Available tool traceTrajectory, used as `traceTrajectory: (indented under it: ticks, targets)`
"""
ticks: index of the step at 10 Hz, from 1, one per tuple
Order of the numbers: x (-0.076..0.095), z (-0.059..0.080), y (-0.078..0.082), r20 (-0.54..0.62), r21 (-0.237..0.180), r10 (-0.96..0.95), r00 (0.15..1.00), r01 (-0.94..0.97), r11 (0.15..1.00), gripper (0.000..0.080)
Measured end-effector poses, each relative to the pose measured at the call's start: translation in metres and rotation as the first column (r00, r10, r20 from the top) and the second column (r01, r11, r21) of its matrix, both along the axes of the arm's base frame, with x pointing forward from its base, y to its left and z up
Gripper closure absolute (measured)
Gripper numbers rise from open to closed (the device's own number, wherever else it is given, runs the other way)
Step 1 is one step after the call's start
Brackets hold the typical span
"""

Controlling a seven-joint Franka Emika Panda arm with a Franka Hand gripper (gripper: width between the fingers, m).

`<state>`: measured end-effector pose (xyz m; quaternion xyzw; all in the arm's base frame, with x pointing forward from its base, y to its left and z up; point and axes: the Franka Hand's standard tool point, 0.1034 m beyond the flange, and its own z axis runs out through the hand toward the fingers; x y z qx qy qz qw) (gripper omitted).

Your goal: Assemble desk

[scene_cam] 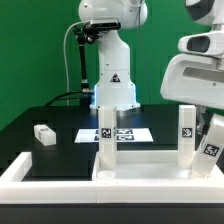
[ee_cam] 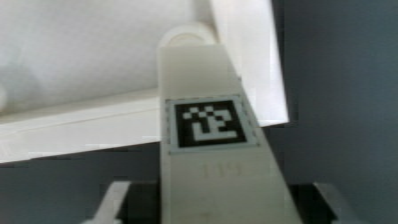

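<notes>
The white tabletop panel lies flat at the front of the table, inside the border wall. Two white legs stand upright on it, one near the exterior view's middle and one further right, each with a black-and-white tag. My gripper is at the exterior view's right edge, just right of the right-hand leg. It is shut on a third tagged leg. In the wrist view this leg runs out between my fingers over the panel's edge. A loose leg block lies on the black table at the left.
The low white U-shaped border wall runs along the front and left. The marker board lies flat behind the tabletop. The robot base stands at the back centre, with a cable on its left.
</notes>
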<state>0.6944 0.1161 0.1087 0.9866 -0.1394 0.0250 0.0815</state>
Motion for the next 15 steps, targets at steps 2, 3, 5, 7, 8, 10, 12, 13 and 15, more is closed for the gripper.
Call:
traceTrajectory:
  ticks: [2,3,5,7,8,10,12,13,15]
  targets:
    - [0.000,0.000,-0.002,0.000,0.000,-0.004,1.000,0.004,1.000,0.0500]
    - [0.001,0.000,-0.003,0.004,0.000,-0.029,1.000,0.029,1.000,0.0500]
    - [-0.005,0.002,-0.008,0.045,0.023,-0.256,0.966,0.255,0.967,0.0502]
    - [-0.013,0.003,-0.009,0.112,0.049,-0.466,0.878,0.463,0.885,0.0502]
    - [-0.014,0.003,-0.010,0.143,0.058,-0.554,0.820,0.552,0.832,0.0501]
    - [-0.017,0.004,-0.015,0.171,0.084,-0.667,0.725,0.664,0.743,0.0501]
    - [-0.018,0.004,-0.017,0.176,0.098,-0.747,0.641,0.744,0.661,0.0501]
    - [-0.019,0.004,-0.018,0.180,0.109,-0.796,0.578,0.793,0.600,0.0501]
    - [-0.027,0.002,-0.012,0.192,0.202,-0.933,0.304,0.918,0.341,0.0501]
